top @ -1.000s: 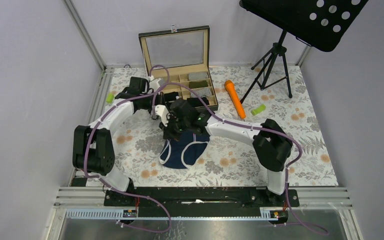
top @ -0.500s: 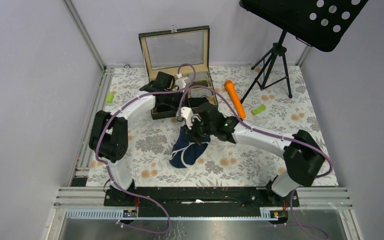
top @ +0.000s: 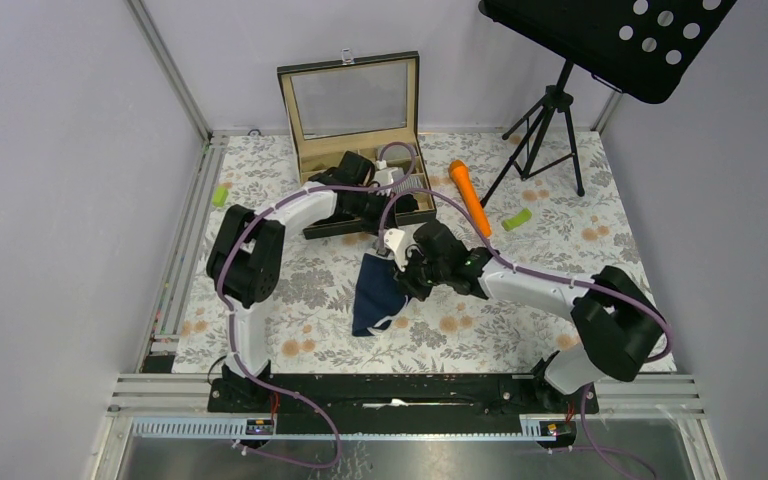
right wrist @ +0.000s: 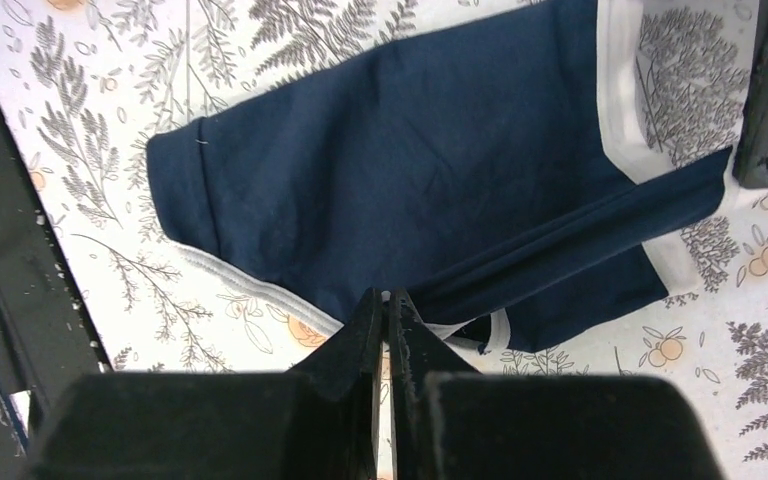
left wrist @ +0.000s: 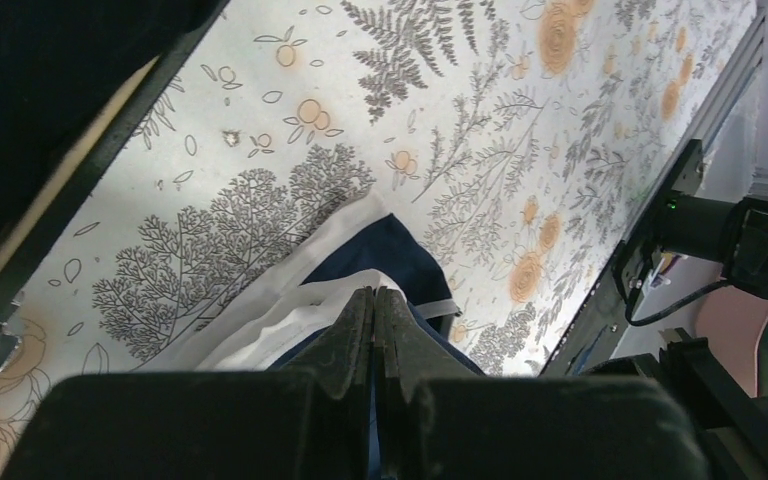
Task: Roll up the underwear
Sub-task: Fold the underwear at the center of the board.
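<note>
Navy-blue white-trimmed fabric underwear point(top: 373, 298) lies half-folded on the floral tabletop point(top: 480, 335), its hem apparently pinched by the right end effector point(right wrist: 381, 297) (the left end effector point(left wrist: 373, 296) is pressed together, seemingly pinching the fabric too), so folding it into a strip seems in hand, and the next move calls for smoothing it flat before rolling.

We see the navy underwear point(top: 373, 300) bunched on the floral counter point(top: 520, 300). Our right claw point(top: 401, 275) is at its right edge and our left claw point(top: 395, 205) is by the open box point(top: 355, 68).

No readable text, label, brand, number or sign found in any view. Nothing legible ahead of, beside or below either claw.
</note>
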